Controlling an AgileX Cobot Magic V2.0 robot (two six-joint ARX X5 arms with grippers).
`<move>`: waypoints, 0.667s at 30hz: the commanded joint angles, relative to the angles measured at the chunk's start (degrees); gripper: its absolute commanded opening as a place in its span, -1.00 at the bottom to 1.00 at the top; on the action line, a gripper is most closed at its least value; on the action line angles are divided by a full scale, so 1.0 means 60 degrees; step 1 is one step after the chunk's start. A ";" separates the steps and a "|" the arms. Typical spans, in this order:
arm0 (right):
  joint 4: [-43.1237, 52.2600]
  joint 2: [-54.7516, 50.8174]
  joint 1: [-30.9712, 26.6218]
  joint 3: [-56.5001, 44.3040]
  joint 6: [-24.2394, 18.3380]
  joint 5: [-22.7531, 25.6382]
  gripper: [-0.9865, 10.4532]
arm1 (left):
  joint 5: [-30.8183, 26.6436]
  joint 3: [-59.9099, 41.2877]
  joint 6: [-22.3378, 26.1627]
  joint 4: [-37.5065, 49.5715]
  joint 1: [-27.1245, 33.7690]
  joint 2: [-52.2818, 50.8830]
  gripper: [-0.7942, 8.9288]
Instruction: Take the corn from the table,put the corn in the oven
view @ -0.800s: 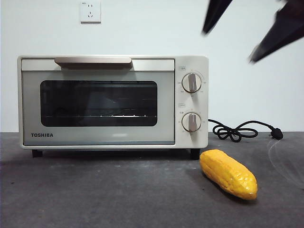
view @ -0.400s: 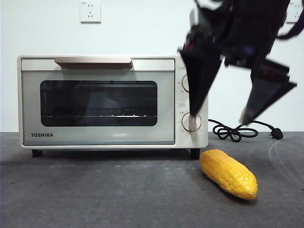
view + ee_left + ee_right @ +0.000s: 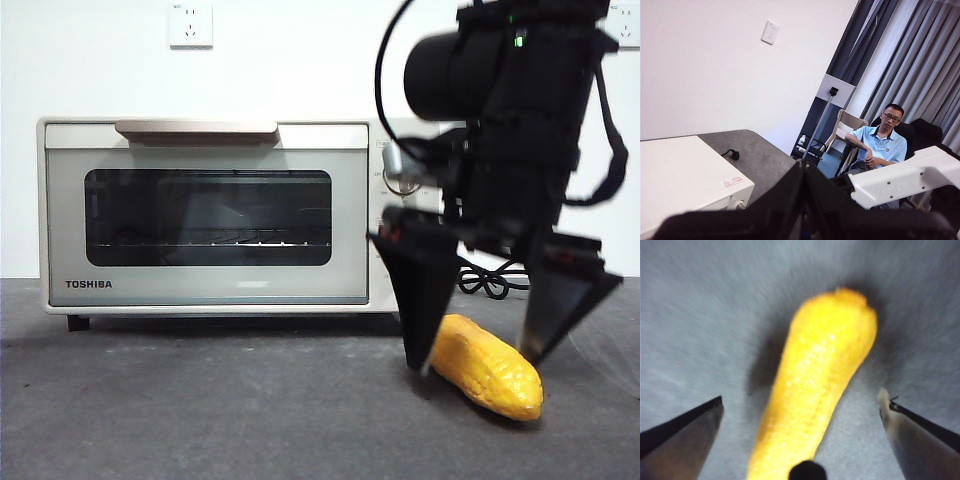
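Observation:
The yellow corn [image 3: 490, 370] [image 3: 815, 390] lies on the grey table [image 3: 200, 400], just right of the oven's front corner. My right gripper [image 3: 476, 365] [image 3: 801, 396] has come down over it, open, one black jaw on each side of the cob with gaps showing between jaws and corn. The cream-white TOSHIBA oven [image 3: 200, 230] stands at the back left with its door closed; its top [image 3: 680, 170] shows in the left wrist view. My left gripper [image 3: 802, 170] is held high above the oven, jaws together with nothing in them.
A coiled black cord [image 3: 495, 280] lies behind the corn, partly hidden by the right arm; its plug [image 3: 732, 154] rests on the table past the oven. A wall socket [image 3: 190, 25] is above the oven. A seated person [image 3: 880, 145] is beyond the table.
The right arm has dropped from the top right corner down to the table, and its open jaws now straddle the corn. The corn and oven have not moved.

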 commanded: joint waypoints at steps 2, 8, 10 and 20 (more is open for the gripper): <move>0.0215 0.0149 0.0018 -0.0306 0.0004 0.0007 -0.13 | 0.0029 0.0015 0.0124 0.0040 -0.0018 -0.0022 -0.84; 0.0284 0.0146 0.0018 -0.0317 -0.0007 0.0007 -0.82 | 0.0025 0.0015 0.0233 0.0040 -0.0018 -0.0022 -0.84; 0.0332 0.0146 0.0018 -0.0313 -0.0015 0.0018 -0.85 | 0.0025 0.0015 0.0233 0.0040 -0.0018 -0.0018 -0.84; -0.0310 -0.1042 0.0317 0.0127 -0.0015 0.0044 -0.85 | -0.0004 0.0015 0.0299 0.0036 -0.0018 0.0164 -0.84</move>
